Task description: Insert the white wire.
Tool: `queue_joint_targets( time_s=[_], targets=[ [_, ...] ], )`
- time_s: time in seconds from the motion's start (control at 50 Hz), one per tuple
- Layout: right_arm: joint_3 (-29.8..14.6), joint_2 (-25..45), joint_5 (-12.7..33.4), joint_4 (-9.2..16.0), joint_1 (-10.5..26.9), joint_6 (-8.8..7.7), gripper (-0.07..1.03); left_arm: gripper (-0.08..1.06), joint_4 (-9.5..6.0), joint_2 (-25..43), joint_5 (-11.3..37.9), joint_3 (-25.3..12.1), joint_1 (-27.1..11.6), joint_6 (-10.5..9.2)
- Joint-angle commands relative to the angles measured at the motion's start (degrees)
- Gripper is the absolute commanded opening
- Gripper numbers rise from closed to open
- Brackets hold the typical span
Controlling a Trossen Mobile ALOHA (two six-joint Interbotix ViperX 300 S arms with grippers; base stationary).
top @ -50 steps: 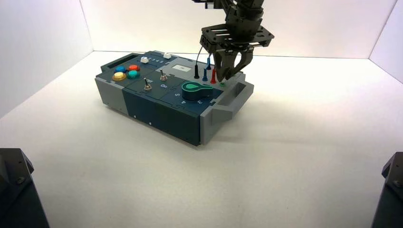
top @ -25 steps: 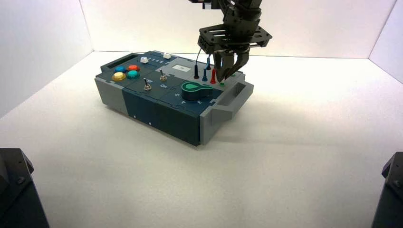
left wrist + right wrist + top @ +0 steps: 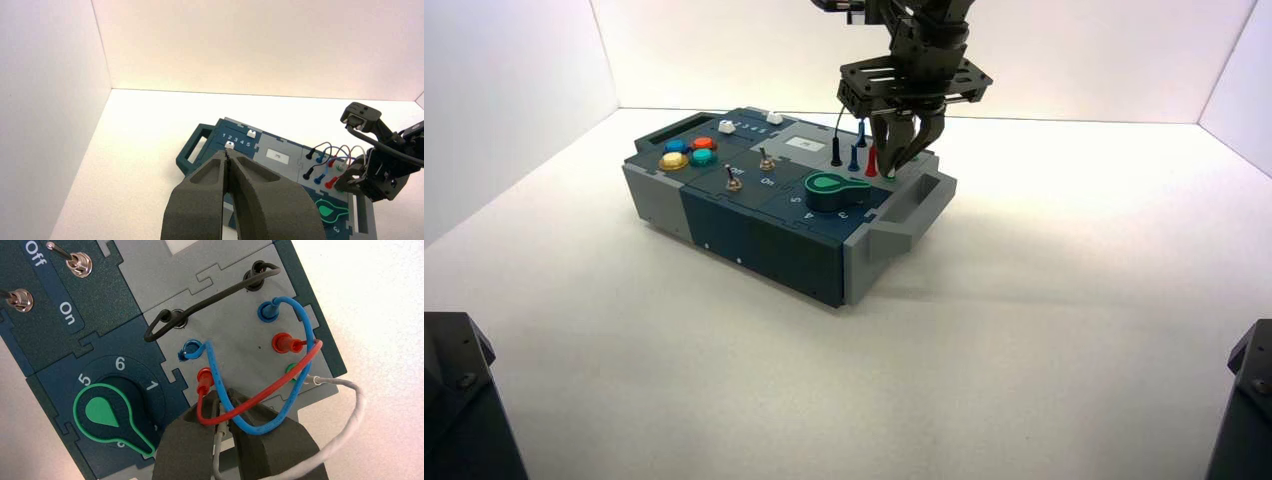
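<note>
White wire: its far plug [image 3: 313, 380] stood in the far green socket [image 3: 291, 371], at the rear of the grey wire panel [image 3: 240, 352]; the pale lead [image 3: 352, 415] arched back toward the right tool.
Right tool [image 3: 224, 402]: worked at the panel's right front corner, pinching the near plug [image 3: 222, 426] of the white wire between its fingers.
Reason for grip: holding the plug body, rather than the flexible lead, presumably let the tool steer the pin and press along its axis.
Near green socket [image 3: 890, 178]: lay at the tool's tips, beside the front red plug [image 3: 205, 381]; this was evidently the target, completing the front row as the far plug completed the rear one.
Pin seating: could not be confirmed, since the tool covered the contact point.
Adjacent wires: the red wire [image 3: 260, 396] and blue wire [image 3: 212, 372] arched across the wrist camera's line to the tips. Caution: a sideways movement might have dragged either.
Black wire [image 3: 215, 300]: bridged its two sockets, apart from the working point.
Step in hand: final alignment and insertion, by judgement; straight pressure was called for, then release once seated.
Left tool [image 3: 226, 152]: parked back from the box [image 3: 764, 240], fingertips pressed together.
</note>
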Motion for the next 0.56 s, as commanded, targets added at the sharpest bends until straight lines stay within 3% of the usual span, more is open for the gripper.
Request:
queue_joint_targets(
  time_s=[0.02,0.56],
  targets=[
    [-0.1,0.4,-0.2,-0.3,0.2,0.0,-0.03,-0.03,0.09,0.6,-0.4,-0.6,0.4,0.0],
    [-1.1,0.5,-1.1,-0.6,0.2,-0.88,-0.01,-0.03,0.09,0.0,-0.4,-0.4,0.4,-0.09]
  ],
)
